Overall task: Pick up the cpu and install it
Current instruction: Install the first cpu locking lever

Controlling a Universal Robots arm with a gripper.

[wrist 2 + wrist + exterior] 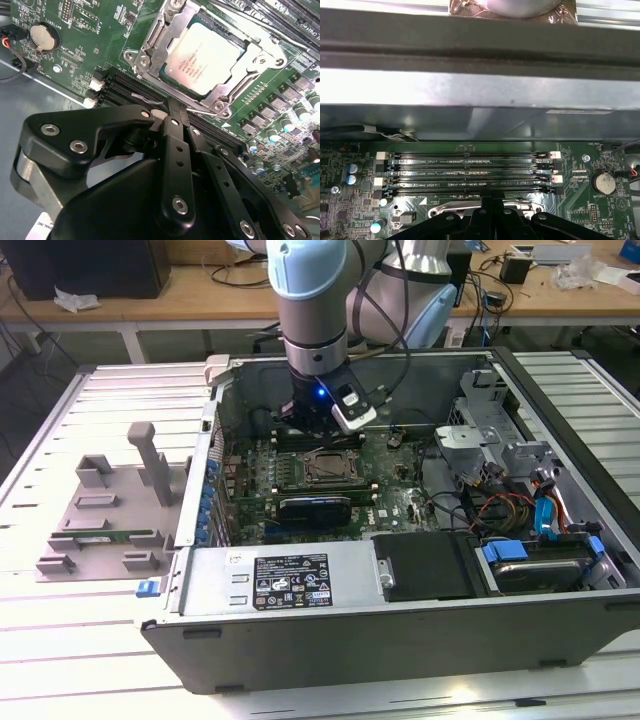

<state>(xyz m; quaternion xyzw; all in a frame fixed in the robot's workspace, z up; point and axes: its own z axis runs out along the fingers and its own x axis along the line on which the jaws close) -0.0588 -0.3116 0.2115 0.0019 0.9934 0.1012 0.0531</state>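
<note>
The cpu (207, 57), a square chip with a silver-grey top, lies flat inside the metal-framed socket (150, 42) on the green motherboard. In the exterior view the cpu (330, 468) sits in the middle of the open computer case. My gripper (174, 107) hangs just above the board beside the socket, over the black memory slots, a short way from the chip. Its black fingers are shut together with nothing between them. In the first wrist view the gripper (491, 200) tips meet above the socket's edge.
Several empty memory slots (470, 165) run along the socket, with the case wall (470, 100) behind them. A coin battery (44, 37) sits on the board. Outside the case at the exterior view's left, a grey fixture (110, 490) holds a green memory stick (105, 537). Drives and cables (530, 540) fill the case's right.
</note>
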